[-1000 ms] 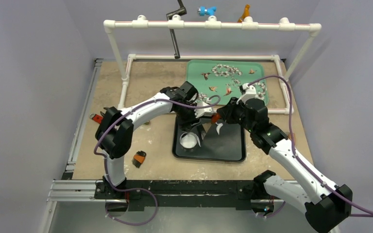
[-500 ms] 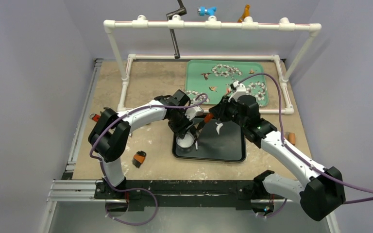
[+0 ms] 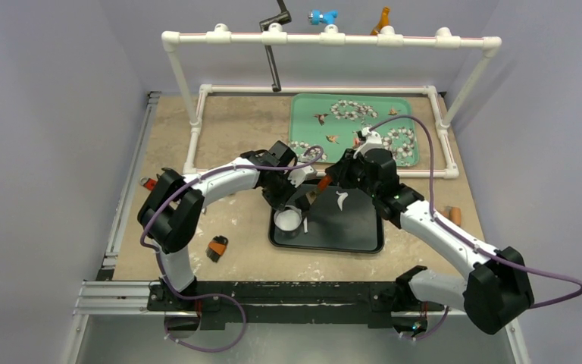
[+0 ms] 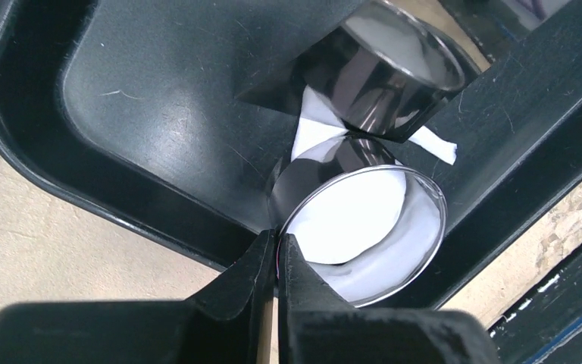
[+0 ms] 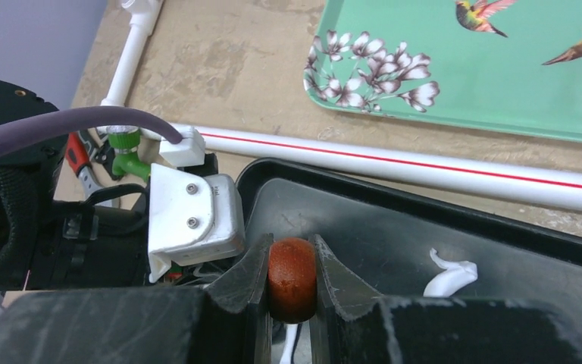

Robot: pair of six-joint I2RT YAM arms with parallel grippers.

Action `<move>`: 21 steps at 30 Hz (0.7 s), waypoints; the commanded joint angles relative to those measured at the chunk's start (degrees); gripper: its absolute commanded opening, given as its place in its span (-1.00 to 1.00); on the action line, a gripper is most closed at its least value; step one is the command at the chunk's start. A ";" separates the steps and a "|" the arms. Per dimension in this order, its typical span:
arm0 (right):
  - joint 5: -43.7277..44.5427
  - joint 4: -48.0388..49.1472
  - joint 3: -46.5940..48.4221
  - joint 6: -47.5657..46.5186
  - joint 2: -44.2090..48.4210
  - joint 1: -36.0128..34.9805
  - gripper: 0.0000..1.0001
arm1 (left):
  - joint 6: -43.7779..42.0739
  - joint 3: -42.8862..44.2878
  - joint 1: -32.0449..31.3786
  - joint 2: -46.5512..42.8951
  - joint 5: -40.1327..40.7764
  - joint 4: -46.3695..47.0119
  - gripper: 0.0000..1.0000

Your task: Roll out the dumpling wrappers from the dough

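Observation:
A shiny metal ring cutter (image 4: 424,250) stands in the near-left corner of the black tray (image 3: 348,236). A white round dumpling wrapper (image 4: 352,216) lies inside the ring and also shows from above as a white wrapper (image 3: 288,221). My left gripper (image 4: 276,241) is shut on the ring's far rim, one finger inside and one outside. My right gripper (image 5: 292,258) is shut on a rounded brown wooden handle (image 5: 292,279) and hovers over the tray's far-left part, just right of the left wrist. The flat metal blade of that handle's tool shows beside the ring.
A curved white dough scrap (image 5: 449,274) lies on the black tray. A green flowered tray (image 3: 371,125) sits behind the white pipe frame (image 3: 326,38). An orange-black item (image 3: 217,248), a red tool (image 3: 149,183) and an orange piece (image 3: 452,215) lie on the table.
My left gripper came down over the ring cutter and shut on its rim. The right arm swung a little left, still holding the brown handle.

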State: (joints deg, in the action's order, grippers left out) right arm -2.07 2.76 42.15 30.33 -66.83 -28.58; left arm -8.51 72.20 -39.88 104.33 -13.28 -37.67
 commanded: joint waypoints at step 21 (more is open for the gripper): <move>29.95 -16.60 5.43 -8.08 15.90 -0.07 -1.00 | -7.55 5.92 -0.34 1.19 -1.70 1.63 -1.00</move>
State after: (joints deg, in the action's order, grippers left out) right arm 24.51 -11.68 43.18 25.36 -54.13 -28.84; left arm -14.13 74.08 -39.92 104.86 -13.96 -36.32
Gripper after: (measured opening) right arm 0.145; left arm 0.014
